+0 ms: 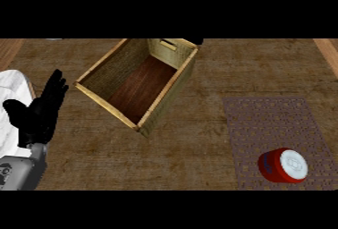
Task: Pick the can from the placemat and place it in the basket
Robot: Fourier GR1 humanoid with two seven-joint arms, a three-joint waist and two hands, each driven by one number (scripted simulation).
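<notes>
A red can (283, 166) with a white top stands on the lower right part of a dark woven placemat (274, 129) at the right of the head view. A rectangular wicker basket (173, 91) with a dark wooden floor sits at the upper middle, turned at an angle, nothing inside it. My left hand (38, 112) rests at the left edge, open with fingers pointing up, close to the basket's left corner and well apart from the can. My right hand shows nowhere in the view.
The wooden counter (198, 147) spreads between basket and placemat. A white object (13, 100) lies at the left edge behind my left hand. Lighter wood strips run along the top left and top right corners.
</notes>
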